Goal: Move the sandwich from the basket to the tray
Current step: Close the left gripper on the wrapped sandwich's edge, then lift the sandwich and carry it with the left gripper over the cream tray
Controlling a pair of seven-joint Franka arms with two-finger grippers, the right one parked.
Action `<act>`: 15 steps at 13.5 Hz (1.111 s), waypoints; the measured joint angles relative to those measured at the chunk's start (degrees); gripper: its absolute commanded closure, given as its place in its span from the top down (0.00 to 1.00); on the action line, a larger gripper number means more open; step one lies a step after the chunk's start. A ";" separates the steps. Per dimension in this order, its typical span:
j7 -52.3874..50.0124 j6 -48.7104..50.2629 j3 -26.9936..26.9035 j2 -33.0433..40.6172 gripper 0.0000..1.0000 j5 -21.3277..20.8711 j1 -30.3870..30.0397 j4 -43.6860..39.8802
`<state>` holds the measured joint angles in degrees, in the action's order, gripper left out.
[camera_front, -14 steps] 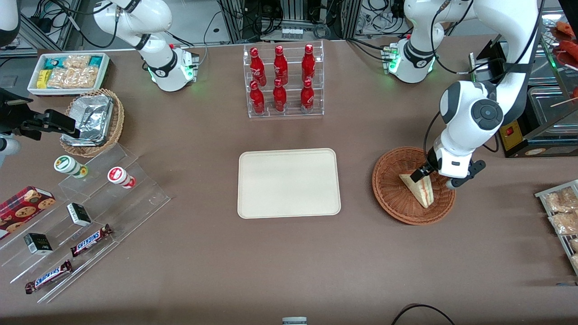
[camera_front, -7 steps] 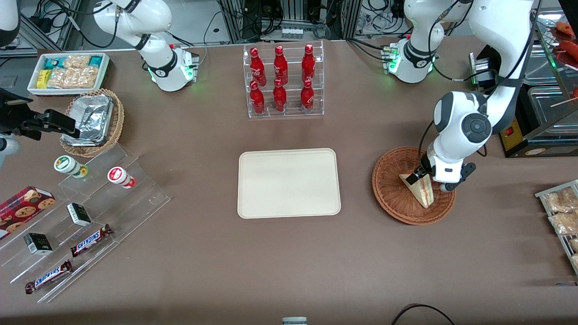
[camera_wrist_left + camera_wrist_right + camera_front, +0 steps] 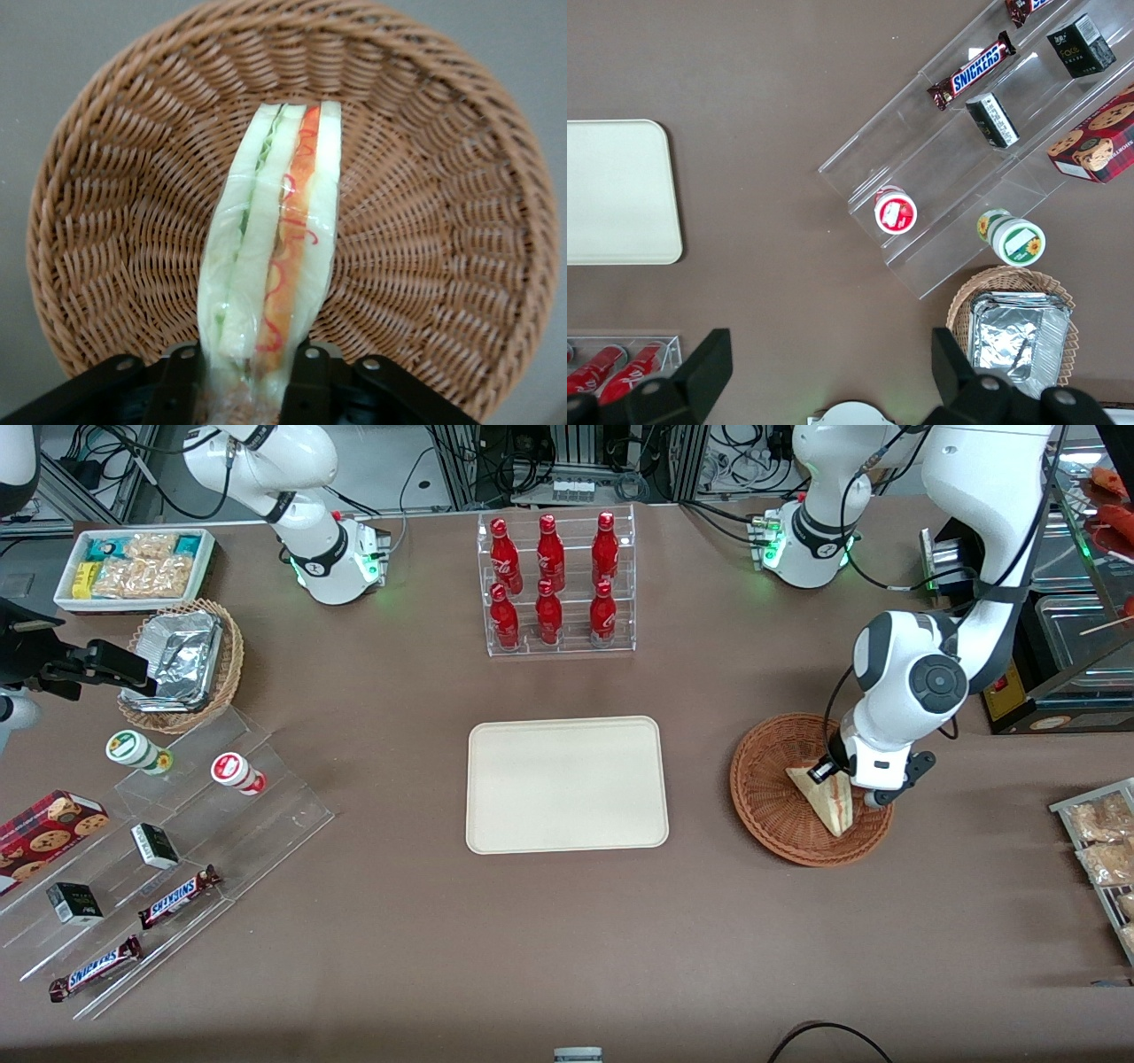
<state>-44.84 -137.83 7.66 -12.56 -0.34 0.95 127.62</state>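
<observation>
Covering the whole work area is a brown table [image 3: 567, 921], with cable-laden equipment racks along its edge farthest from the front camera. Near the table's middle lies the tray [image 3: 567, 785], flat and cream-beige. Toward the working arm's end of the table sits the basket [image 3: 769, 797], round and reddish-brown. The sandwich [image 3: 828, 801] stands on edge in the basket, its cut side of white, red and green layers turned up toward the wrist camera [image 3: 275, 257]. The gripper [image 3: 842, 778] is down inside the basket at the sandwich's wider end; in the wrist view its two black fingers [image 3: 182, 382] press against the bread on either side, closed on the wedge. The left arm [image 3: 921, 682] reaches in from its base at the table's edge farthest from the camera, its white wrist bent down over the basket's rim.
</observation>
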 measured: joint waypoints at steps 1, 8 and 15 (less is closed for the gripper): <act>0.33 4.10 0.17 0.13 0.00 -0.02 0.04 -2.65; 0.95 19.37 2.16 -0.88 0.00 -0.05 12.07 -17.15; -2.06 20.35 2.28 -14.37 0.00 -0.05 23.25 -31.88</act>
<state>-46.90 -117.48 9.94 -26.93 -0.39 24.20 95.74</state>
